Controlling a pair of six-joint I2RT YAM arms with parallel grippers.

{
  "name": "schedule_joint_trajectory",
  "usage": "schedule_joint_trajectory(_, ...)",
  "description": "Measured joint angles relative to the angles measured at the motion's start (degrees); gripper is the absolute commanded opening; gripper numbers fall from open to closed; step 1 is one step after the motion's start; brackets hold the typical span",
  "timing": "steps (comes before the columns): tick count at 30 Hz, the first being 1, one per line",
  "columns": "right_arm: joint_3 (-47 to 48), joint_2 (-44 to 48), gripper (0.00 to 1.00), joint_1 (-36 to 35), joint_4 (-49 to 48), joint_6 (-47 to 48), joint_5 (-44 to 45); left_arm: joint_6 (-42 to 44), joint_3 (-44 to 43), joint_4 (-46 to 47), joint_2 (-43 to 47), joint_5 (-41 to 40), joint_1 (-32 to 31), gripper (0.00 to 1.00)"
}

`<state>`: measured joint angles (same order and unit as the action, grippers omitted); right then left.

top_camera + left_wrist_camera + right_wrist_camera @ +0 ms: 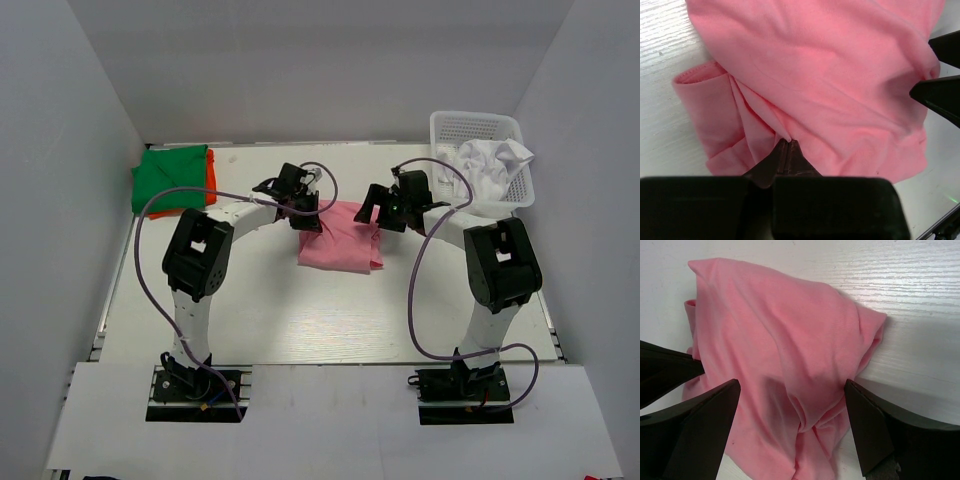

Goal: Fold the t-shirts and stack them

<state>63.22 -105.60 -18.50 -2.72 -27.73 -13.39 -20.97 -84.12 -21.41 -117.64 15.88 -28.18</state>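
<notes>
Left tool (pixel 785 145) clenched on salmon pink t-shirt (pixel 830 75) edge, likely to fold it; right tool (pixel 791 387) released, straddling the cloth. Green t-shirt (pixel 170 178) folded at surface (pixel 300 320) far-left corner.

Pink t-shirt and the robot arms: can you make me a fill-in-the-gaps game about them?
The left gripper is pinching the pink t-shirt, while the right gripper above it is ____.
The cloth in the basket is ____.
The green t-shirt lies on the orange t-shirt, at the far ____ corner of the table.
Missing words: open; white; left.
</notes>
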Motion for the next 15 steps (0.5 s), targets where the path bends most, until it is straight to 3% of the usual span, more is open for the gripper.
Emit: schedule_joint_trajectory(15, 0.0, -0.2, 0.90, 0.0, -0.1, -0.3, 1.0, -2.4, 5.4, 0.9, 8.4, -3.3, 0.1, 0.00)
